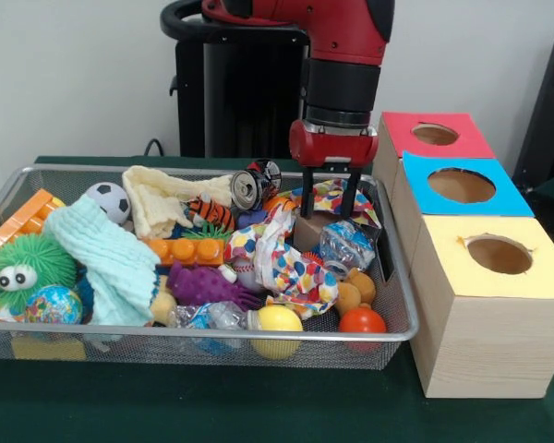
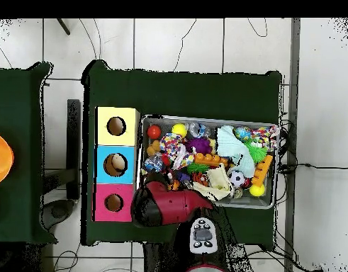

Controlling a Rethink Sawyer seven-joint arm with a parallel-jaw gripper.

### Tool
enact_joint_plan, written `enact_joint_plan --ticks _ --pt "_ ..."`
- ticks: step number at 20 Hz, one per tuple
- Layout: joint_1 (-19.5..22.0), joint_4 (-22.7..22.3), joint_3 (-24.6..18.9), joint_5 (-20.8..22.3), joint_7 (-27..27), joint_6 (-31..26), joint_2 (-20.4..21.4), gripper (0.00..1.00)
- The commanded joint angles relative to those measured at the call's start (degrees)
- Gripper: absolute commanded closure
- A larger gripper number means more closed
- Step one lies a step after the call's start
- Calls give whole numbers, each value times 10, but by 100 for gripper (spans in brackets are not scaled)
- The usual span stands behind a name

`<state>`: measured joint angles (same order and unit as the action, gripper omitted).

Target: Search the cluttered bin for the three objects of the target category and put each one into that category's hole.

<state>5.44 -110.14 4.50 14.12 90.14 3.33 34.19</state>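
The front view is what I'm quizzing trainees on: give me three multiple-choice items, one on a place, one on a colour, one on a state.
1. Where is the gripper?
A. Over the yellow box
B. Over the bin's far right part, by the boxes
C. Outside the bin, on the cloth

2. The box nearest the camera has a top of which colour?
A. Yellow
B. Blue
C. Pink

3. How do the gripper's fingers stand?
A. Shut on a ball
B. Apart, holding nothing
C. Hidden

B: it hangs above the wire bin at that end.
A: blue and pink lie behind it.
B: a gap shows between them.
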Motion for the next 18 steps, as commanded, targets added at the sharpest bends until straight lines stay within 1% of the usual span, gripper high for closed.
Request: enact_joint_plan --ticks 1,4,9,12,18 --pt "23 -26 -66 7 116 52 -26 0" --pt "32 -33 -79 9 126 79 -29 0" --pt "39 -37 -89 10 128 101 -42 0" --pt "51 -47 -104 15 137 138 -43 0" --pt "48 -49 -102 10 133 161 -44 0"
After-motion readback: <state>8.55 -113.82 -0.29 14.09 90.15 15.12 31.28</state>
